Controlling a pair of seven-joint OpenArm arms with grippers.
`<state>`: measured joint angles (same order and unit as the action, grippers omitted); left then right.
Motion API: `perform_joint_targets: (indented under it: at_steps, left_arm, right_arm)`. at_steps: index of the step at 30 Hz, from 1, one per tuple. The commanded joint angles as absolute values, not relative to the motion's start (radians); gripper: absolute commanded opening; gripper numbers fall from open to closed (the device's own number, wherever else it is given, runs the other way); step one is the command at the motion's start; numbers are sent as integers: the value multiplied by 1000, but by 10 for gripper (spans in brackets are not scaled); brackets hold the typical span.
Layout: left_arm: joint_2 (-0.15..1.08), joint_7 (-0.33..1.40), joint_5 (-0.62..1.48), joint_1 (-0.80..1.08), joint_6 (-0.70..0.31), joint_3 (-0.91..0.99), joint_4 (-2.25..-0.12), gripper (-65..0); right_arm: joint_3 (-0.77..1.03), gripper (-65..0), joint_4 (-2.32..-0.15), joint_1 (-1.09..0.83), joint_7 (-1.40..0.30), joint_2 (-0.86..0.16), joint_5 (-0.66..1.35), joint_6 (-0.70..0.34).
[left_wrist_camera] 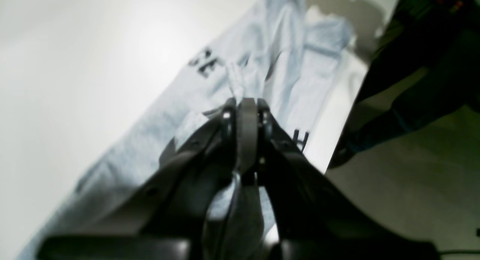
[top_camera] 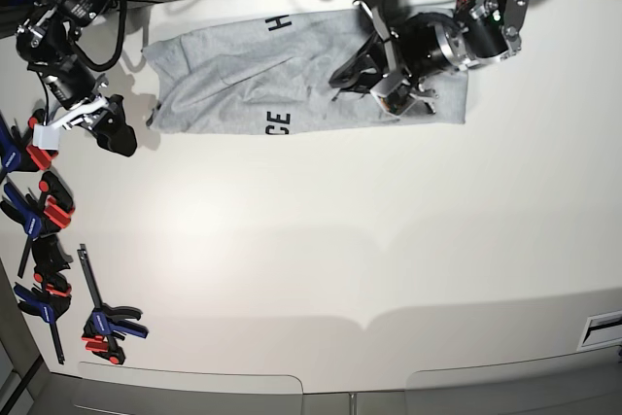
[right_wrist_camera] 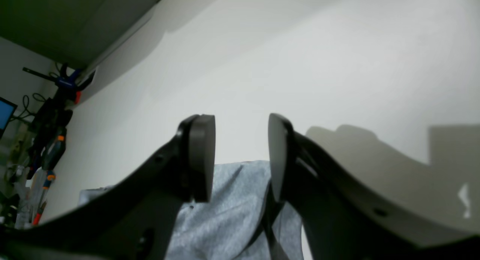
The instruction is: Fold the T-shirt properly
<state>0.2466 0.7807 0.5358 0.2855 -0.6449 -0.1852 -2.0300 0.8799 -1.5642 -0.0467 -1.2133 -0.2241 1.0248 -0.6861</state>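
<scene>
Base view: T-shirt long axis runs left-right, upper frame.
Left gripper: clamped on shirt fabric, near the middle.
Right gripper: jaws apart, empty, off left edge.

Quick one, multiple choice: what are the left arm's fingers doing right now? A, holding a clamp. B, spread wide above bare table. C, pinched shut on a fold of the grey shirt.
C: the left gripper has its fingers closed together on a raised ridge of the T-shirt.
</scene>
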Motion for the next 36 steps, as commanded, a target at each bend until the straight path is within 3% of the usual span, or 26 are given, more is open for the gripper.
perform_joint_targets:
  at_steps: [1,4,8,10,14,17,22,23,25,26,36]
  left_arm:
    - [247,731,535,282,-653,-185,-2049,-650]
    - [247,674,390,282,-635,-184,-2049,-650]
    - [247,654,214,282,-398,-184,-2048,-650]
    - [247,657,188,285,-343,-184,-2048,-650]
    - [247,657,273,323,-354,-184,-2048,-650]
    - [247,651,351,370,-438,-185,-2048,-650]
    - [247,629,346,402,-494,-185,-2048,-650]
    - [247,631,347,402,-514,-185,-2048,-610]
    - [247,631,367,402,-537,-186,-2048,-449]
    - [247,631,385,403,-537,-186,-2048,-424]
    - [247,631,364,398,-542,-360,-2048,-435]
  right_arm:
    - [883,-428,-1582,-34,-1196,-241,1054,-698]
    - [883,-428,-1582,-34,-1196,-241,1054,-698]
    - [883,-428,-1582,-34,-1196,-241,1054,-698]
    - [883,-428,-1582,-34,-1196,-241,1054,-698]
    - [883,-428,-1582,-34,-1195,-241,1054,-698]
    - [883,-428,-1582,-34,-1194,-241,1055,-698]
    - [883,-428,-1582,-34,-1192,-241,1059,-698]
    - [883,-428,-1582,-34,-1192,-241,1058,-698]
    - [883,-428,-1582,-34,-1192,-241,1058,-698]
    - [883,-428,-1582,-34,-1192,-241,1058,-698]
    - [883,-428,-1582,-35,-1205,-243,1058,-698]
